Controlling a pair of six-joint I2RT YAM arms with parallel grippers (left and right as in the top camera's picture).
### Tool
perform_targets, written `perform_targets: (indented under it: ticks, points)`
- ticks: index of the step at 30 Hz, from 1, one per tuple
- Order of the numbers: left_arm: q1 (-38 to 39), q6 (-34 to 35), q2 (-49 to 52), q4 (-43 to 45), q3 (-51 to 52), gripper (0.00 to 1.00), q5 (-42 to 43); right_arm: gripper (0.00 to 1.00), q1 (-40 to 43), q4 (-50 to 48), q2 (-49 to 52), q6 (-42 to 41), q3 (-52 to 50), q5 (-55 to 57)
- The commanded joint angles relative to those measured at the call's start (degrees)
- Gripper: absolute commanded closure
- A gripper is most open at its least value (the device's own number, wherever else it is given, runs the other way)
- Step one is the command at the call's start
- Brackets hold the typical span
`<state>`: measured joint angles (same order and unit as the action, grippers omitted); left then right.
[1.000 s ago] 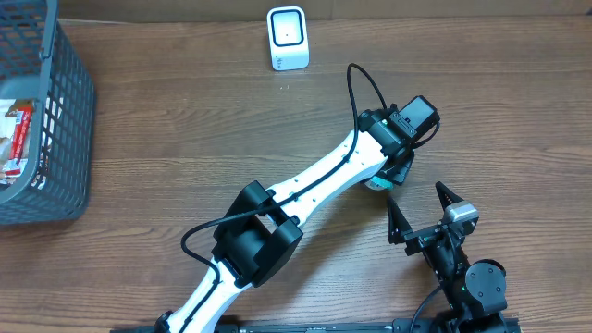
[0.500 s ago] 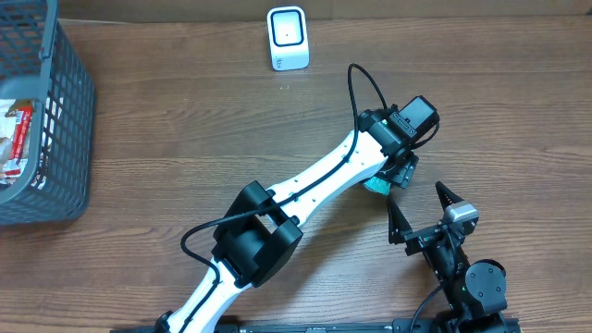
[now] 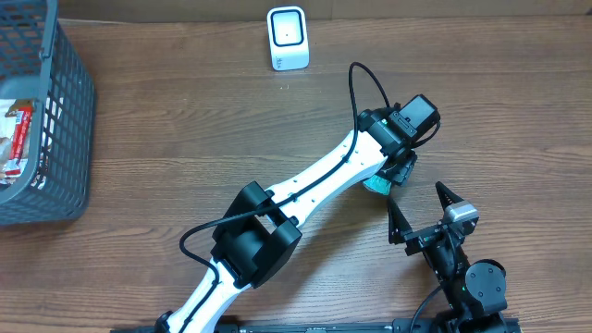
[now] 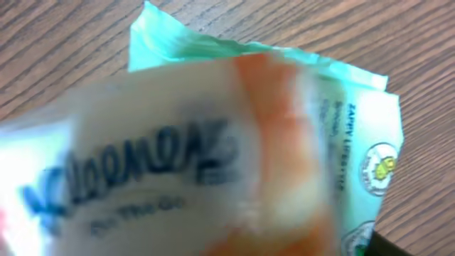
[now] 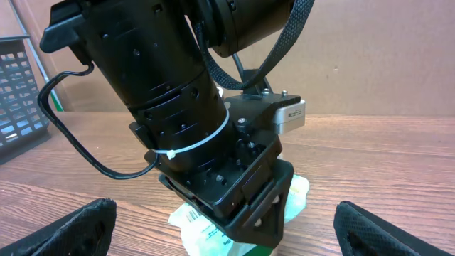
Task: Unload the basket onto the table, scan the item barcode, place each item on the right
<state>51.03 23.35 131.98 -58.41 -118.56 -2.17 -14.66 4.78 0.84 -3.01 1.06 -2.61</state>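
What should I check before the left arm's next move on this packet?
1. Packet under left end effector: ok.
2. Grip closed on it: cannot tell, fingers hidden.
3. Barcode in view: not ok, only a blurred label shows.
4. Scanner in place at the far side: ok.
5. Right end effector open, apart from the packet: ok.

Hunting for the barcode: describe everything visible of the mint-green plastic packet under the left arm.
The mint-green plastic packet is a crinkled sachet with a white panel, an orange band, blurred blue lettering and round logos along one edge. It seems to be above the wooden table between the left end effector's fingers, mostly hidden from above. No barcode shows; grip unclear.
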Motion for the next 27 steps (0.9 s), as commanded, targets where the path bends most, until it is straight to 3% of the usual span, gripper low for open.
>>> perform_targets:
  ticks: [1,5,20,27]
  points:
    - [0.1,-1.1,-2.8,0.2,-1.3,0.44,0.1,0.00,0.2,-0.2,-0.7,-0.2,-0.6,0.0]
    - [0.0,-1.2,-3.5,0.1,-1.3,0.51,0.1,0.00,0.2,-0.2,-0.7,-0.2,-0.6,0.0]
    - [0.0,-1.0,-9.2,-0.1,-1.2,0.54,-2.6,0.00,0.2,-0.2,-0.7,-0.2,-0.6,0.0]
    - [0.5,4.0,-6.9,-0.1,-0.6,0.58,-2.7,0.00,0.2,-0.2,-0.7,-0.2,-0.6,0.0]
